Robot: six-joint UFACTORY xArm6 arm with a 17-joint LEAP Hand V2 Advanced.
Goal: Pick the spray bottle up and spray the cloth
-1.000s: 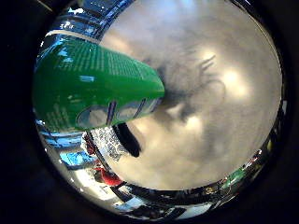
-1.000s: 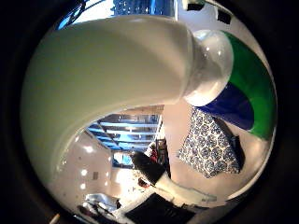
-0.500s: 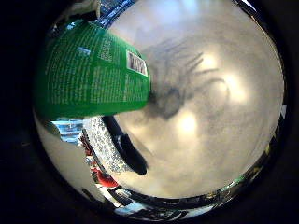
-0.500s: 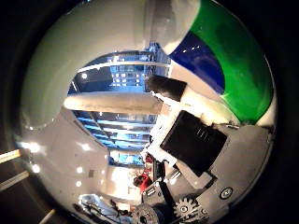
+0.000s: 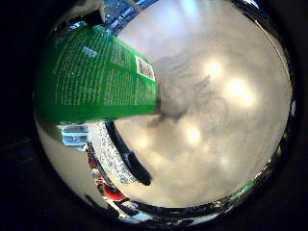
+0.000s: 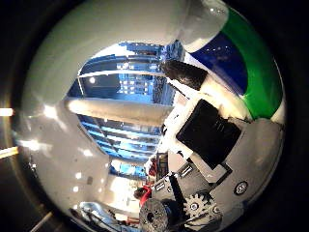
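Note:
The spray bottle has a green printed body that fills much of the little finger side view, close to the palm and lifted above the grey table. Its white spray head and green and blue label curve round the thumb side view. My right hand is shut on the bottle, and a black-tipped finger lies against it. The blue and white patterned cloth lies on the table past the bottle's base. A dark long shape partly covers it.
The bottle and hand cast a shadow on the table. Red and dark objects sit at the table's far edge beyond the cloth. Blue-lit windows show in the room behind.
The views have swung round. The bottle's body now shows its printed text and barcode in the little finger side view, and the fingers lie closer against the bottle in the thumb side view, where the cloth is gone.

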